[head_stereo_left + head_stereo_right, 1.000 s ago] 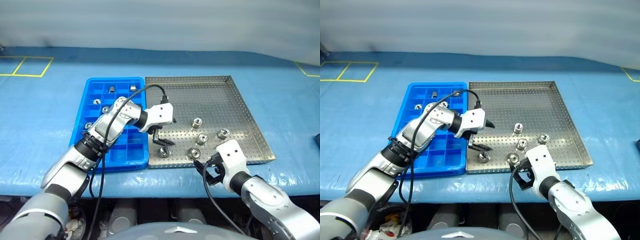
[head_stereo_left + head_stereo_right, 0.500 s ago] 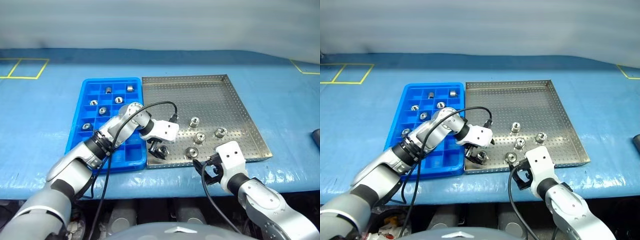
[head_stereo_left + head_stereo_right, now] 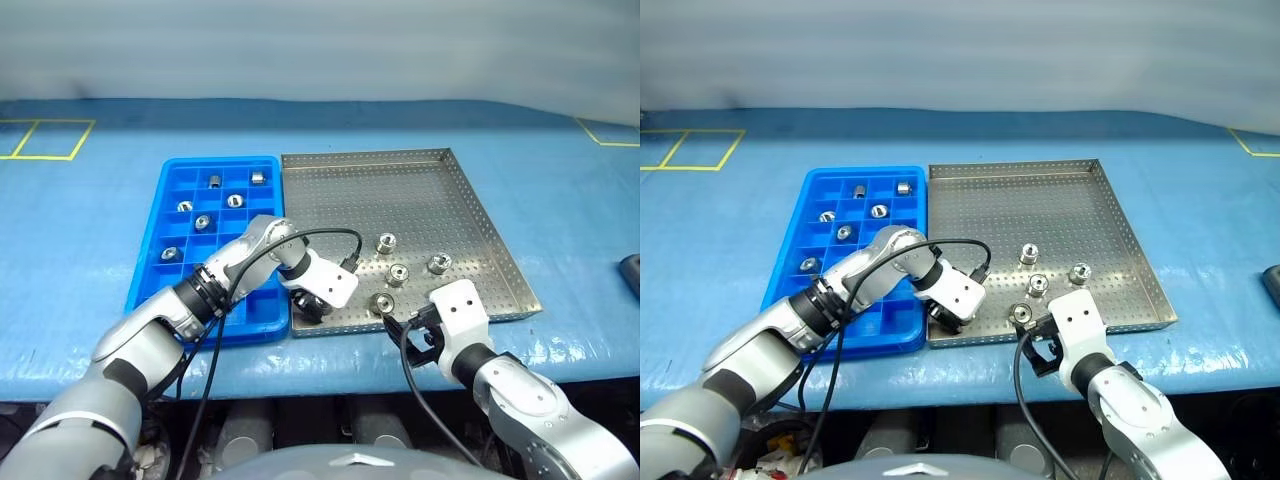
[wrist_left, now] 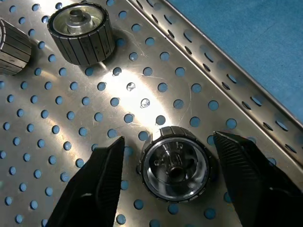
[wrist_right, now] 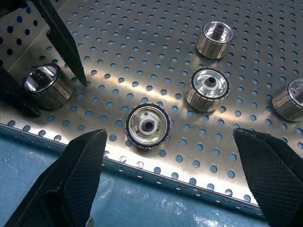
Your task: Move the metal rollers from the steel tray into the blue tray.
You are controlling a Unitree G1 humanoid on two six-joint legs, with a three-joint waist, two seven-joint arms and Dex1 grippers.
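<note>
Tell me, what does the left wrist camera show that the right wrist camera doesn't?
Left wrist view: the left gripper from above at an angle, its fingers standing apart on either side of one metal roller, with a small gap on each side. Right wrist view: the open right gripper by the tray's edge and four other rollers, the nearest just ahead of it. Shared: the steel tray with its perforated floor and rim, the blue table cover, and the roller that the left gripper straddles.
</note>
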